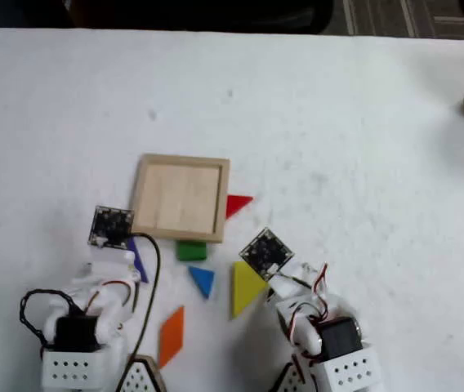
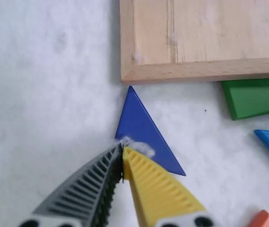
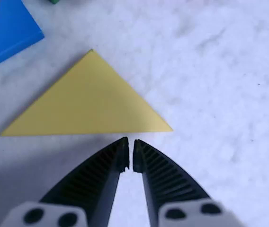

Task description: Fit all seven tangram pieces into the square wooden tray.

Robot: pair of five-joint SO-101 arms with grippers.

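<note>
High view: the square wooden tray (image 1: 183, 159) holds no piece yet on the counter (image 1: 338, 122). Left wrist view: the left pincer (image 2: 122, 152), pressed shut, touches the dark blue triangle (image 2: 141, 135), whose apex points at the tray's corner just beyond, with a green piece (image 2: 255, 97) off to one side. Right wrist view: the right pincer (image 3: 130, 153), closed to a sliver, sits just short of the yellow triangle (image 3: 89, 101), whose long edge lies crosswise to it, and nothing stands between them.

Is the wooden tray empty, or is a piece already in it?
Empty. In the high view the tray shows bare wood inside its rim; the red triangle and green piece lie outside it.
</note>
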